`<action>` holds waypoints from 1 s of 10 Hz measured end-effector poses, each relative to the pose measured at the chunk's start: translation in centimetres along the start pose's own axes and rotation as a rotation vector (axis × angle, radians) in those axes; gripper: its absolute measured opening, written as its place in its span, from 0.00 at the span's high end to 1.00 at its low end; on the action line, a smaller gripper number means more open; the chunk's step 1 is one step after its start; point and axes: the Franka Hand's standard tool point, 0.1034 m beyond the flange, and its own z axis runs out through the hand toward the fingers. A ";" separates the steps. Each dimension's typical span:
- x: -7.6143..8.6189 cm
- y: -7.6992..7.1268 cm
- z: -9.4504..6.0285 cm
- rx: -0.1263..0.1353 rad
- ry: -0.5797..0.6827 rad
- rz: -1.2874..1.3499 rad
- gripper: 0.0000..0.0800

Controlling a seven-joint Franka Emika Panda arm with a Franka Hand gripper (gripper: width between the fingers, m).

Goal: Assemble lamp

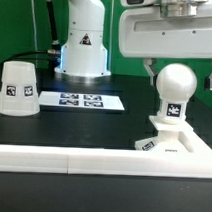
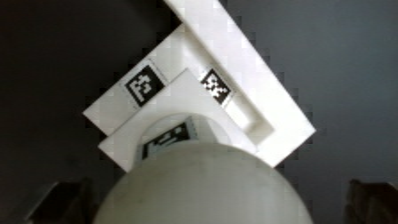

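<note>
The white bulb (image 1: 176, 89) stands upright on the flat square base (image 1: 188, 148) at the exterior view's right, its round head up and a tag on its neck. My gripper (image 1: 180, 77) hangs over it, open, with one finger on each side of the round head and a gap on both sides. In the wrist view the bulb's head (image 2: 192, 185) fills the space between the dark fingers (image 2: 64, 200), with the tagged base (image 2: 199, 85) below it. The cone shade (image 1: 17, 88) sits alone on the table at the exterior view's left, wide end down.
The marker board (image 1: 82, 98) lies flat in the middle of the table. A long white rail (image 1: 82, 161) runs along the front edge. The arm's white pedestal (image 1: 85, 43) stands at the back.
</note>
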 end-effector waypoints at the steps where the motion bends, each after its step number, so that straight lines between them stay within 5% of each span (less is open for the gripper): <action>1: 0.0 0.0 0.0 -0.001 0.000 -0.093 0.13; 6: 1.3 0.5 0.0 -0.021 0.008 -0.805 0.13; 10: 1.8 0.9 0.1 -0.040 -0.003 -1.119 0.13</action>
